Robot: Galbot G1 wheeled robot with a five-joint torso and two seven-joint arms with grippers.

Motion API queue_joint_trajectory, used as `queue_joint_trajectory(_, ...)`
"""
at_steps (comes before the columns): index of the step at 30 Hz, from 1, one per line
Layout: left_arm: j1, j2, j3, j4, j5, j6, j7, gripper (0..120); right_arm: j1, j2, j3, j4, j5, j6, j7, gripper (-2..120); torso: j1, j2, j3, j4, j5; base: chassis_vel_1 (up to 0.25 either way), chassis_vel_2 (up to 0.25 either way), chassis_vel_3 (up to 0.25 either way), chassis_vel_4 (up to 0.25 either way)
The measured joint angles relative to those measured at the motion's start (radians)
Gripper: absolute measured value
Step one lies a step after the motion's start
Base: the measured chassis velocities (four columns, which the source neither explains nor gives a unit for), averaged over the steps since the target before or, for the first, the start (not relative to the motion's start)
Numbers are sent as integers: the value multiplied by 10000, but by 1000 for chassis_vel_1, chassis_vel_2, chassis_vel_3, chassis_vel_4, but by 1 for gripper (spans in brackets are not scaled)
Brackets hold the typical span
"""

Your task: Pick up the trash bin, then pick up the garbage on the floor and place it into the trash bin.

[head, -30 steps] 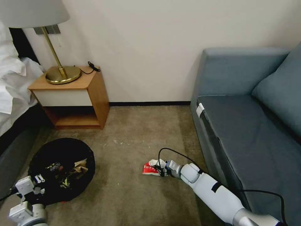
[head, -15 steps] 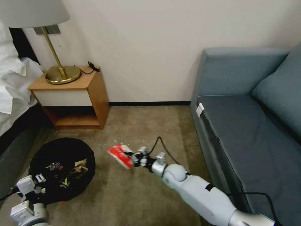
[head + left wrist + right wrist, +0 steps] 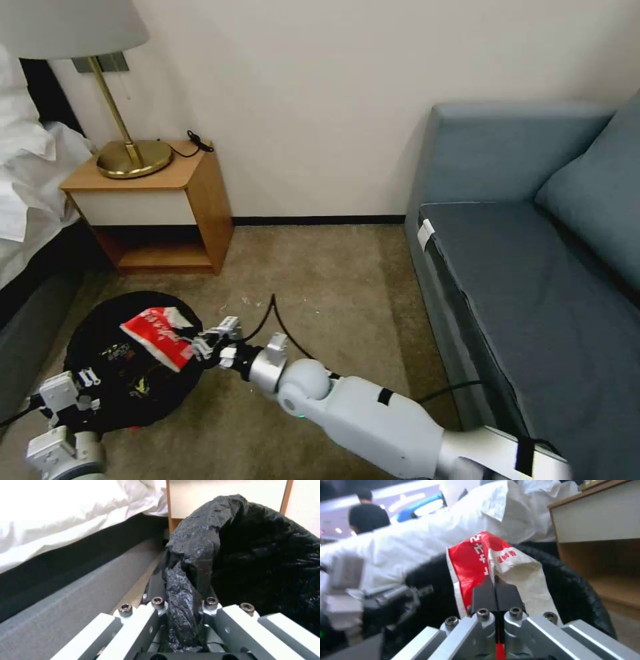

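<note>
The trash bin (image 3: 100, 327), low and round with a crinkly black bag, sits on the carpet at the lower left. My left gripper (image 3: 79, 392) is shut on its near rim; the left wrist view shows the fingers (image 3: 156, 590) clamping a fold of the black bag (image 3: 196, 555). My right gripper (image 3: 202, 347) reaches over the bin's right edge, shut on a red-and-white packet (image 3: 157, 335) of garbage that hangs above the bin's opening. In the right wrist view the packet (image 3: 476, 565) stands up from the shut gripper (image 3: 495, 591), with the bin rim (image 3: 580, 587) behind it. Some litter (image 3: 137, 385) lies inside the bin.
A wooden nightstand (image 3: 160, 207) with a brass lamp (image 3: 130, 159) stands behind the bin. The bed (image 3: 27, 200) runs along the left and a blue sofa (image 3: 533, 267) along the right. Bare carpet (image 3: 320, 280) lies between them. The right arm's cable (image 3: 280, 323) loops over the floor.
My right gripper has lifted the red-and-white packet off the carpet near the sofa and carried it left until it is over the bin. The left gripper and bin have stayed put.
</note>
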Motion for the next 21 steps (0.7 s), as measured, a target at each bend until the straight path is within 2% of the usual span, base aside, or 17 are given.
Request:
queue_joint_trajectory(13, -62, -113, 89, 2, 218, -29, 35, 6, 115, 810, -232, -826, -1029, 134, 951, 0, 0, 0, 0, -1, -1, 0, 0, 0, 0)
queue_joint_trajectory(15, -69, -123, 101, 2, 221, -29, 45, 6, 76, 946, -212, -969, -1193, 114, 1093, 9, 0, 0, 0, -1, 0, 0, 0, 0, 0)
queue_joint_trajectory(17, -71, -124, 102, -1, 221, -29, 46, 6, 67, 967, -203, -995, -1254, 94, 1128, 10, 0, 0, 0, -1, 0, 0, 0, 0, 0)
queue_joint_trajectory(18, -74, -129, 108, -33, 222, -28, 53, 6, 37, 1015, -169, -1069, -1579, -29, 1298, 19, 0, 0, 0, -1, 0, 0, 0, 0, 0)
queue_joint_trajectory(19, -74, -129, 108, -33, 222, -28, 53, 6, 37, 1015, -169, -1069, -1579, -29, 1298, 19, 0, 0, 0, -1, 0, 0, 0, 0, 0)
queue_joint_trajectory(21, -96, -145, 121, -88, 148, -12, 88, 6, -30, 1023, -153, -1064, -1957, -397, 1771, 32, 0, 0, 0, -2, 1, 0, 0, 0, 0)
